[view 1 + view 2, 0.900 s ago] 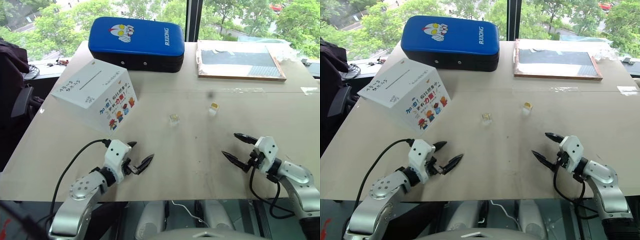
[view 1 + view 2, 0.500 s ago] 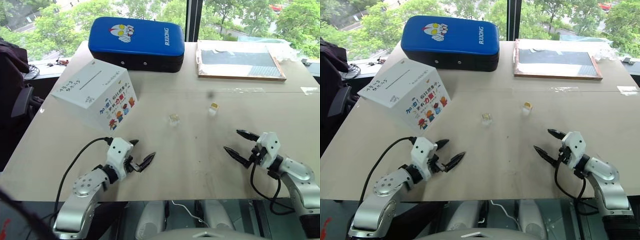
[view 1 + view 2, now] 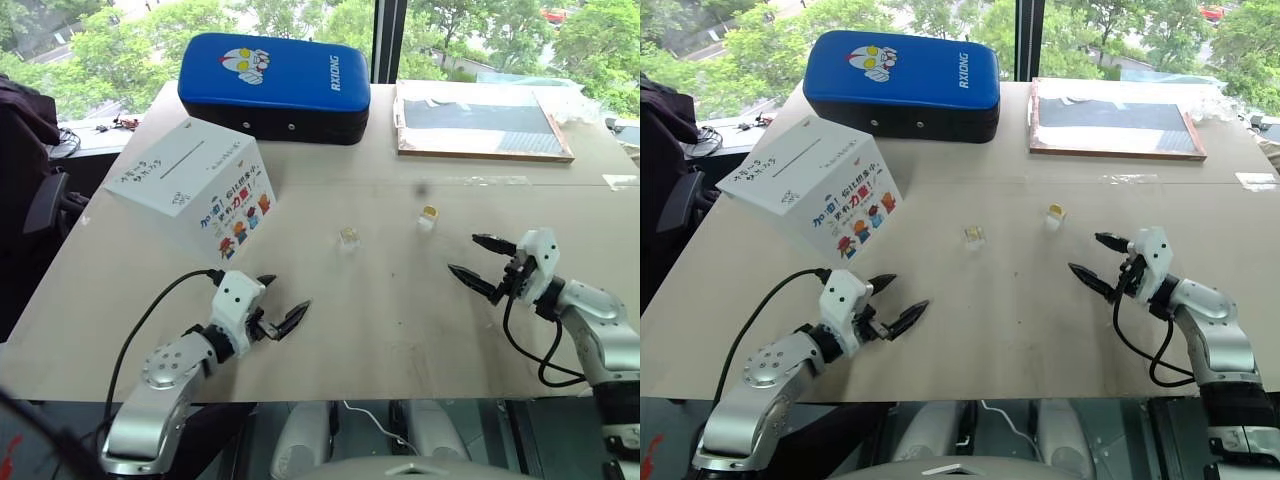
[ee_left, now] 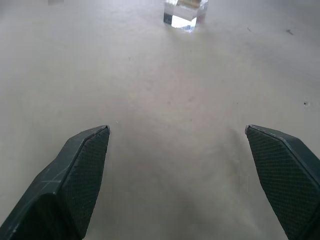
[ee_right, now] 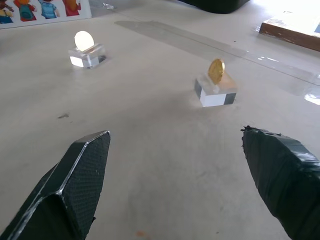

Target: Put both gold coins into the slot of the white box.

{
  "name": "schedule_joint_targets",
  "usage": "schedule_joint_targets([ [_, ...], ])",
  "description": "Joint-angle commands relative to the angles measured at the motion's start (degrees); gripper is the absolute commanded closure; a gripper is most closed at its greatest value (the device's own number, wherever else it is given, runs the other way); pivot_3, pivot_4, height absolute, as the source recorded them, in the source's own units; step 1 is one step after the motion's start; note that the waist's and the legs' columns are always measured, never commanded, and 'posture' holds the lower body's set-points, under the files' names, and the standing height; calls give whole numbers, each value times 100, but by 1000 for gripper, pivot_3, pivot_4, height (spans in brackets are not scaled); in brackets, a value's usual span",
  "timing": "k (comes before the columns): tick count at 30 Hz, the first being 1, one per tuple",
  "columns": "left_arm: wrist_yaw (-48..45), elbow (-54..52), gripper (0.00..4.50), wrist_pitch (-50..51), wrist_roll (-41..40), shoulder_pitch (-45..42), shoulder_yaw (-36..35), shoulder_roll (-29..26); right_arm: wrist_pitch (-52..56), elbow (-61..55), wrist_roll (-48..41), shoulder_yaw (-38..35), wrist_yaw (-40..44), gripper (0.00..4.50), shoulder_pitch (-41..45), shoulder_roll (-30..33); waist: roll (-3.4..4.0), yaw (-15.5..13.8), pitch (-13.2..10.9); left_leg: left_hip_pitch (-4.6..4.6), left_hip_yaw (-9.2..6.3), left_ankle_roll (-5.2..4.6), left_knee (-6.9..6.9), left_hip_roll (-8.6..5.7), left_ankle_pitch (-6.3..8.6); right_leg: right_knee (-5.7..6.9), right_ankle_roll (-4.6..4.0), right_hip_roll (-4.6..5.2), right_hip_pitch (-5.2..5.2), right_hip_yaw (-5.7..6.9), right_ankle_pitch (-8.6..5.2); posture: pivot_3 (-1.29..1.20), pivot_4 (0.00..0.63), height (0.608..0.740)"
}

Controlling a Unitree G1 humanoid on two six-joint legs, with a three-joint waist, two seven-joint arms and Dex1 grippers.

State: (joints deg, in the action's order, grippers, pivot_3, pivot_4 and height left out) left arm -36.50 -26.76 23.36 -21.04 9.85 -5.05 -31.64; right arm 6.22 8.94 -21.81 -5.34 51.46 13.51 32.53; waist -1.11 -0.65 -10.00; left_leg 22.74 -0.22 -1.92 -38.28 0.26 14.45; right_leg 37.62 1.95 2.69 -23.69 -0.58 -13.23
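Both grippers hang low over the table with jaws spread wide and nothing between them. The right gripper (image 3: 484, 262) points toward the two gold coins, each standing on edge atop a small clear cube: the nearer coin (image 5: 216, 71) sits just ahead of its fingertips and slightly toward its outer finger (image 5: 280, 175), and the farther coin (image 5: 83, 40) lies well beyond, toward its inner finger (image 5: 75, 185) and closer to the left gripper (image 3: 280, 305). From the left gripper, that second coin's cube (image 4: 184, 13) is straight ahead but well apart. The white box (image 3: 190, 185) stands ahead of and outside the left gripper, tilted so its face with the slot (image 3: 181, 158) looks upward. The likely trouble, as I judge it, is in the pinch: the coins are thin, shiny and merely propped on their cubes, so a fingertip arriving off-centre could knock a coin flat onto the table, where blunt black fingers would struggle to lift it. Closing too low could seize the cube (image 5: 215, 92) instead of the coin. Later, a coin held askew may jam against the narrow slot's edge and drop.
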Motion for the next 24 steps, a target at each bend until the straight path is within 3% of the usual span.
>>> schedule_joint_targets([
  [1, -415, -616, 69, 457, -809, -458, -212, -298, 38, 494, 158, 93, -41, 0, 650, -109, 1, 3, -1, 0, 0, 0, -1, 0, 0, 1, 0, -1, 0, 1, 0, 0, 150, 740],
  [8, -916, -1006, 69, 1401, -1465, -1365, -93, -1191, -58, 2077, 328, 261, 305, 0, 1936, -436, 4, 87, -5, -1, 1, 0, 0, -2, 0, 4, 18, -30, 0, 1, 14, 0, 150, 740],
  [13, -879, -1039, 69, 1669, -1772, -1822, -179, -1257, -472, 3099, 474, 221, 481, 0, 2624, -652, 4, 147, -13, 5, 1, -1, 2, -2, 0, -2, 20, -30, -1, 0, 15, 0, 150, 740],
  [22, -630, -1057, 69, 1639, -1670, -1658, -212, -1181, -1076, 3896, 802, 306, 717, 0, 3107, -855, 5, 157, -13, 2, -2, -1, 8, -1, 0, 0, 20, -30, -2, -10, 15, 0, 150, 740],
  [24, -567, -1075, 0, 1607, -1629, -1596, -200, -1162, -1140, 3987, 859, 309, 733, 600, 3168, -886, 5, 156, -14, 2, -1, 0, 8, -2, 0, 0, 20, -27, -2, -11, 15, 0, 150, 740],
])
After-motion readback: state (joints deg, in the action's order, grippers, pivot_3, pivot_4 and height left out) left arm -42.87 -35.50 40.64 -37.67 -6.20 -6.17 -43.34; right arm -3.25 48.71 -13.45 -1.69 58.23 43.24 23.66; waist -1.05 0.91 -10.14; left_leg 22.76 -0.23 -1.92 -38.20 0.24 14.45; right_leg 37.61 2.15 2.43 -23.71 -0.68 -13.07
